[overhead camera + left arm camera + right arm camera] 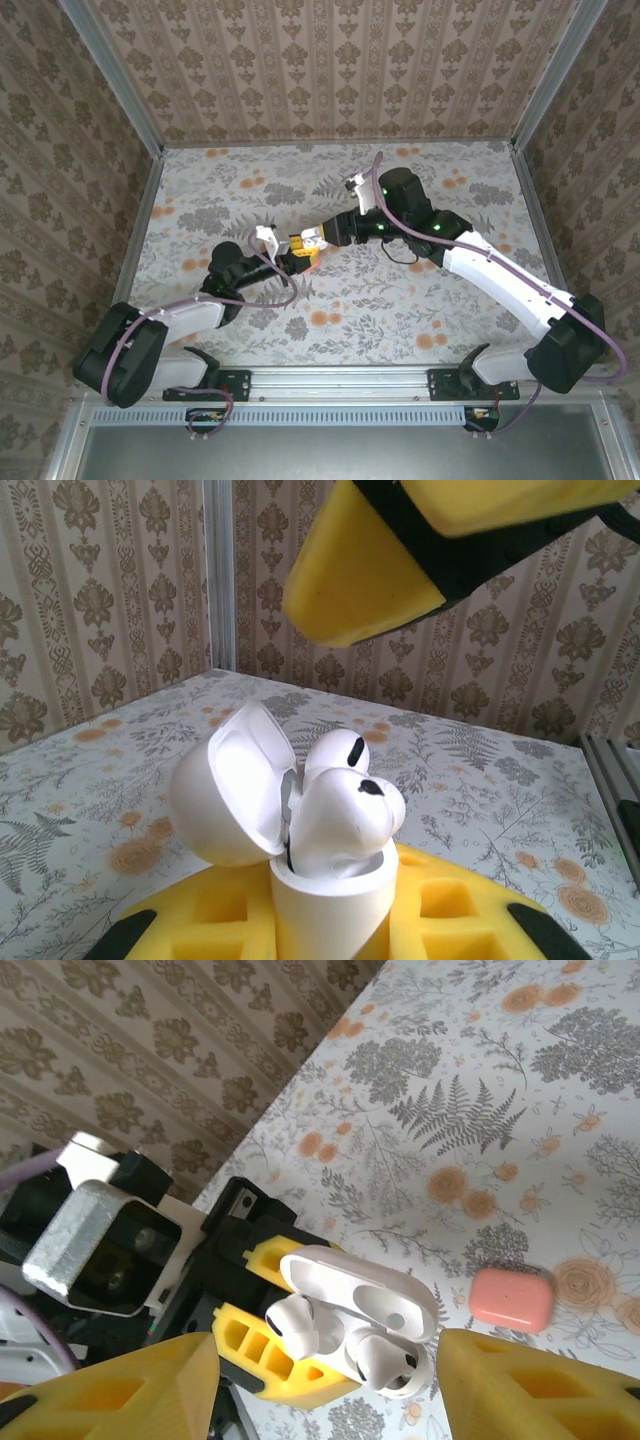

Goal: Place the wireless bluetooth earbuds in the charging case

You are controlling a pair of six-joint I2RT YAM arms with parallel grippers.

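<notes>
My left gripper is shut on the base of a white charging case, which it holds upright above the table with the lid swung open. Two white earbuds sit in the case's wells with their heads sticking out of the top. From the right wrist they show side by side under the open lid. My right gripper hangs open just above the case, its yellow fingers apart and holding nothing. From the top the two grippers meet at the table's middle.
A coral-red closed case lies on the floral tablecloth just beside the held case, also seen from above. Patterned walls with metal corner posts close the table in on three sides.
</notes>
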